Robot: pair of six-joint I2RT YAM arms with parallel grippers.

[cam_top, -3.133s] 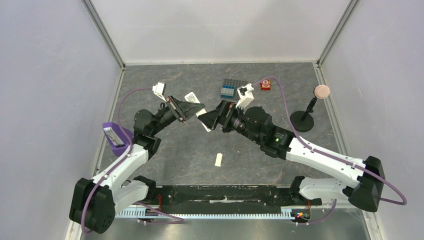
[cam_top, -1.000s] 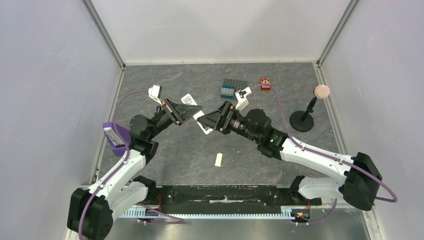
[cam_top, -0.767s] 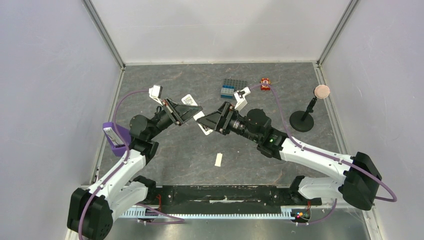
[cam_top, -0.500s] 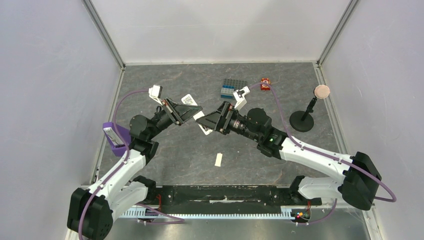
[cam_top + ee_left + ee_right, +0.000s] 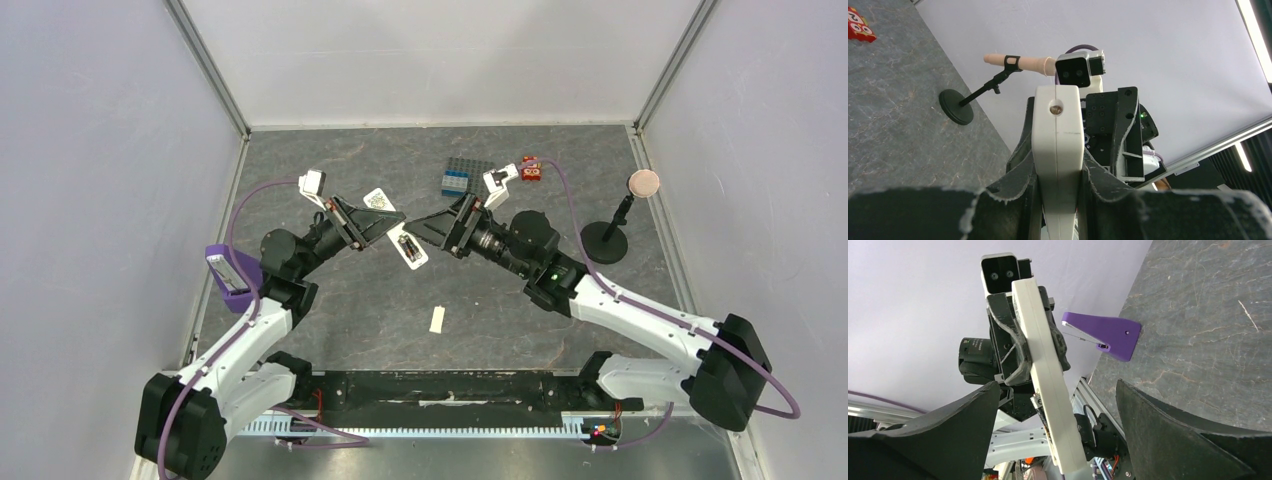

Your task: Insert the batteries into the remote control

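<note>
Above mid-table, we judge the remote control [image 5: 411, 249], edge-pinched by the left gripper [image 5: 1057, 155] alone, could twist loose; the right gripper [image 5: 1057, 385] gapes wide.

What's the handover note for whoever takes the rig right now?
Left gripper: shut on the remote control, held above the table, slot side up.
Right gripper: open, empty, beside the remote's end.
Batteries: two dark cells show in the slot.
Cover plate: off, lying on the table.
Left to do: confirm both cells are seated.
</note>
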